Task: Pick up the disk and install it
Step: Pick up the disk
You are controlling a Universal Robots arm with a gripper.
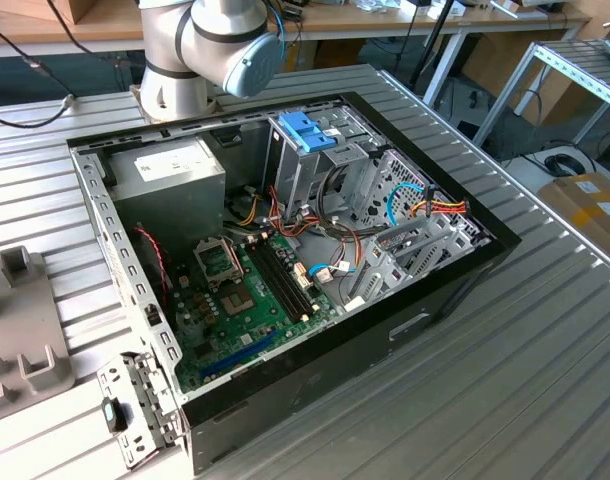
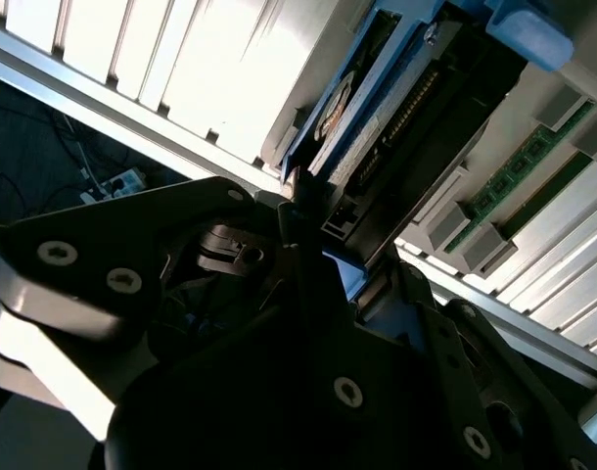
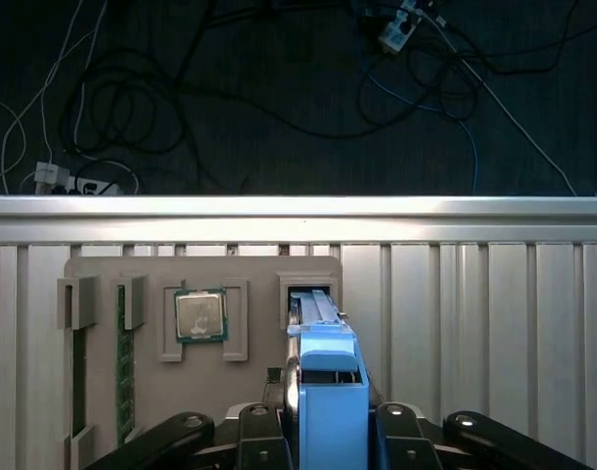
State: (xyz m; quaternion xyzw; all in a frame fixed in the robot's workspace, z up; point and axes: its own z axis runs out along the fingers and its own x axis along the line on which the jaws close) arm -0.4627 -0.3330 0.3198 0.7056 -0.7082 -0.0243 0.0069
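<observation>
Fingers (image 3: 275, 419) are closed on the blue-framed disk (image 3: 330, 403), seated in its fixture slot (image 3: 298, 291); pick-up is judged in hand, a straight lift being required.

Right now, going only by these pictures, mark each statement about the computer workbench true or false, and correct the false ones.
1. The black gripper is closed on the blue-framed silver-grey metal disk, which stands on edge. True.
2. That disk already sits inside the black computer case. False: it is at the grey plastic holder tray, outside the case.
3. A square silver processor chip lies in a recess of the tray. True.
4. The case is closed. False: its side is open and the green motherboard shows.
</observation>
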